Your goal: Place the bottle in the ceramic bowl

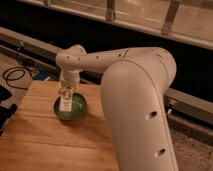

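The green ceramic bowl (72, 111) sits on the wooden table (45, 140), near its far edge. My gripper (66, 96) hangs slightly tilted over the bowl's left half. It is shut on the bottle (65, 104), a small whitish bottle with a marked label, held upright. The bottle's lower end is inside the bowl's rim; I cannot tell whether it touches the bottom. My white arm reaches in from the right and hides the table's right side.
Black cables (15, 75) lie on the floor to the left of the table. A metal rail (30, 42) runs behind the table along a dark wall. A dark object (4, 107) sits off the table's left edge.
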Tool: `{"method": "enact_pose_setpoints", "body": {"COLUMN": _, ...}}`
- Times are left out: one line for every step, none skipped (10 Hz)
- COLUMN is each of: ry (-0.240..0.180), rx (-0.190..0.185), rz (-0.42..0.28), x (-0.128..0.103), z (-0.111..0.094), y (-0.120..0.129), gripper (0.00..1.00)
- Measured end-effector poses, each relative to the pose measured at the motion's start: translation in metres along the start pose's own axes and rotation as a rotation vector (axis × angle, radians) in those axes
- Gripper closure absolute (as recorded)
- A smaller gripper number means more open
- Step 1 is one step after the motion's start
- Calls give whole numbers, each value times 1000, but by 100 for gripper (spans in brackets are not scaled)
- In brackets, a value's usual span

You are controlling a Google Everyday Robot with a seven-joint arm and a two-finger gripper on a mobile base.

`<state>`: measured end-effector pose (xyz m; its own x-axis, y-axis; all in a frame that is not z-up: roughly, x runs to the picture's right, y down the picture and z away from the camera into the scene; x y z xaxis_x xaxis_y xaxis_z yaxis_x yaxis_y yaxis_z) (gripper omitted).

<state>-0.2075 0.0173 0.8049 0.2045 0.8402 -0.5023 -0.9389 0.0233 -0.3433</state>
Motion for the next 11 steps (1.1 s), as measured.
{"method": "enact_pose_setpoints", "body": {"ry": 24, "rx": -6, "rz": -5, "x": 1, "z": 17, "y": 0, "gripper": 100}}
{"method": "enact_pose_setpoints", "body": {"ry": 36, "rx": -8, "rz": -8, "x": 1, "z": 25, "y": 1, "gripper": 100}}
{"method": "enact_pose_setpoints", "body": {"ry": 35, "rx": -9, "rz": -8, "x": 1, "z": 25, "y": 1, "gripper": 97}}
{"method": "enact_pose_setpoints", "body": {"ry": 36, "rx": -8, "rz": -6, "x": 1, "z": 24, "y": 0, "gripper": 89}}
{"method": "enact_pose_setpoints", "body": {"ry": 36, "rx": -7, "rz": -5, "x": 1, "z": 24, "y": -1, "gripper": 77}}
{"method": "enact_pose_setpoints", "body": {"ry": 35, "rx": -8, "rz": -6, "x": 1, "z": 24, "y": 0, "gripper": 67}}
{"method": "enact_pose_setpoints", "body": {"ry": 36, "rx": -8, "rz": -8, "x": 1, "z": 25, "y": 1, "gripper": 57}}
{"method": "enact_pose_setpoints", "body": {"ry": 36, "rx": -8, "rz": -8, "x": 1, "z": 25, "y": 1, "gripper": 47}}
{"method": "enact_pose_setpoints", "body": {"ry": 36, "rx": -8, "rz": -7, "x": 1, "z": 24, "y": 0, "gripper": 36}}
{"method": "enact_pose_setpoints", "body": {"ry": 36, "rx": -7, "rz": -6, "x": 1, "z": 25, "y": -1, "gripper": 28}}
{"method": "enact_pose_setpoints", "body": {"ry": 35, "rx": -8, "rz": -5, "x": 1, "z": 24, "y": -1, "gripper": 21}}
